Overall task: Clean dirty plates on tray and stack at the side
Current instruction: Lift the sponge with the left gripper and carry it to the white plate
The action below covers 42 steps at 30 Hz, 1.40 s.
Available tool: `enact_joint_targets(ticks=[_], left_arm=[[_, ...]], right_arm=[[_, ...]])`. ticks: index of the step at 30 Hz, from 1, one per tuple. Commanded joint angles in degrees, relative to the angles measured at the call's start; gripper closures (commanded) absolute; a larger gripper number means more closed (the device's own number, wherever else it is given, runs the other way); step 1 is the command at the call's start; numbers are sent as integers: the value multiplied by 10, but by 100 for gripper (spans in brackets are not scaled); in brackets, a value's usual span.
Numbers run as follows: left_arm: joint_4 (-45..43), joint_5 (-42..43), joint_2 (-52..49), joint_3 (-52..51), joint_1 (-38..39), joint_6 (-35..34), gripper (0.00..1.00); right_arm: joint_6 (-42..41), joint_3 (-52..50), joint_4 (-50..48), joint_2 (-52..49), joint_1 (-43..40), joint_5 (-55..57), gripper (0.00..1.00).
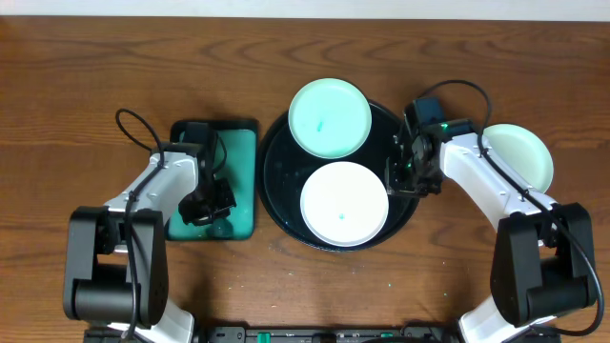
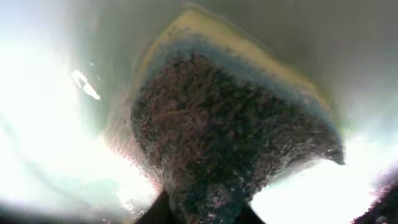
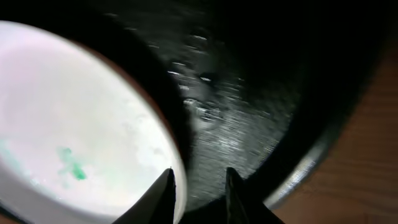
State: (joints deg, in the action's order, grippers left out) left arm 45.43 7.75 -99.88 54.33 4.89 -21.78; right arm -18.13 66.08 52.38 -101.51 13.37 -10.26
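The round black tray (image 1: 274, 176) holds two plates: a mint one (image 1: 329, 117) at the back and a white one (image 1: 344, 203) at the front. A third pale plate (image 1: 522, 152) lies on the table to the right, partly under my right arm. My right gripper (image 1: 408, 170) (image 3: 199, 182) hovers over the tray's right side, open by a narrow gap. The rim of a plate (image 3: 74, 118) with a green smear lies by its left finger. My left gripper (image 1: 205, 205) (image 2: 200, 210) is shut on a sponge (image 2: 230, 130), dark scrub face toward the camera.
A rectangular teal tray (image 1: 238, 181) with a dark rim lies left of the black tray, under my left gripper. Bare wooden tabletop (image 1: 114, 67) surrounds everything. The arms' bases stand at the front corners.
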Motion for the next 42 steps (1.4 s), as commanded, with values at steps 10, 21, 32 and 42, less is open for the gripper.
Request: enact_joint_targets(ticks=[10,21,32,42], left_arm=[[204,-50,27,222,-2,34,93],[211,-28,87,253,27,33,93],[171,64,86,252,68,26,93],[20,112,63,189,223,-101,93]], right_arm=[[56,6,-49,-1,3,-12,71],[97,-14,-68,-45,7,-48,67],[26,-43,-81,-55,36,-17,99],[-27,-86,-118,-54,37,-12,99]])
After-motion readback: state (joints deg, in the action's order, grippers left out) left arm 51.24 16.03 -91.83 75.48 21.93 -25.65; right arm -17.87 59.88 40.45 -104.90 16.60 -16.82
